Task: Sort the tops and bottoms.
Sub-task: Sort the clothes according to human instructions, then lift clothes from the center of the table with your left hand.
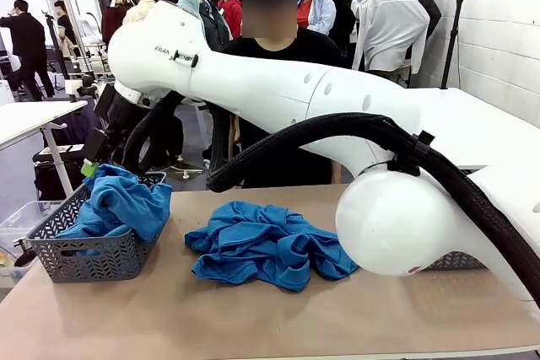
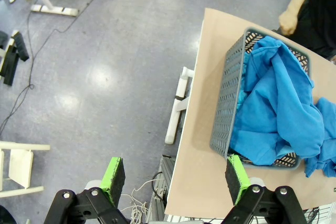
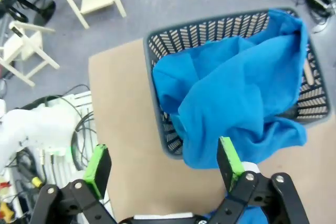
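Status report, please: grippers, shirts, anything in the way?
Left gripper open, near basket. Right gripper open above it. Blue shirt in basket, draped over rim; blue pile loose on table. Person's hand by basket's far corner.

Front view across table (image 1: 253,318); both wrist views above basket (image 2: 227,103).

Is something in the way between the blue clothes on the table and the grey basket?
Nothing visible does: bare tabletop lies between the blue pile and the basket. A blue garment fills the basket and hangs over its rim, and the right arm reaches across above.
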Robot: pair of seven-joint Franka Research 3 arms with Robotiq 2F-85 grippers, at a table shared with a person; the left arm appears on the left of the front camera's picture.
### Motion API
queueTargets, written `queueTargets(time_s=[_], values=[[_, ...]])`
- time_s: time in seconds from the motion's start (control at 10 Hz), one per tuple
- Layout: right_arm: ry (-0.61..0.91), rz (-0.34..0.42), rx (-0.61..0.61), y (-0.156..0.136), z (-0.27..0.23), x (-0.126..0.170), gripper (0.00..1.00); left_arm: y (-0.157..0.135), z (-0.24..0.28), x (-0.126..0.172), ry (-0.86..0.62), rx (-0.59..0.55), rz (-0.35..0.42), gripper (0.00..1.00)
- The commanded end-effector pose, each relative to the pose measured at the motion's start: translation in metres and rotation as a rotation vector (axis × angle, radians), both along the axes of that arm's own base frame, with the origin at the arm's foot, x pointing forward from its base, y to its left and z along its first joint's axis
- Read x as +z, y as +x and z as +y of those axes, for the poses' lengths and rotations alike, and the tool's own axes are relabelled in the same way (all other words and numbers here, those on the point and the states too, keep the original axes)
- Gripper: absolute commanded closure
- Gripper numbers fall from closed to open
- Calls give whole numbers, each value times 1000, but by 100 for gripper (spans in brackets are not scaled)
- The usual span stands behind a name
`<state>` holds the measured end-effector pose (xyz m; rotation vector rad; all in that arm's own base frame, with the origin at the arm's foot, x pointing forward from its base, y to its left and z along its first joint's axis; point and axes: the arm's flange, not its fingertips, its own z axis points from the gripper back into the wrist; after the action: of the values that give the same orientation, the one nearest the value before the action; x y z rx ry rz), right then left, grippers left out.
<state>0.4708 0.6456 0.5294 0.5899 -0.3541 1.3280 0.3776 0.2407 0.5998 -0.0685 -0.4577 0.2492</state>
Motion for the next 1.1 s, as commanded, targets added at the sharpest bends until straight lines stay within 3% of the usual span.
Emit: queueTargets(time_s=[0.0,0.8,1.0], values=[[-7,22,5,-1,5,-14,0,0,0,1,0,-2,-4,0],[-14,15,5,0,5,-17,0,0,0,1,0,-2,-4,0],[-69,-65,-184,-19,-84,8,0,0,0,1,0,-2,-4,0]])
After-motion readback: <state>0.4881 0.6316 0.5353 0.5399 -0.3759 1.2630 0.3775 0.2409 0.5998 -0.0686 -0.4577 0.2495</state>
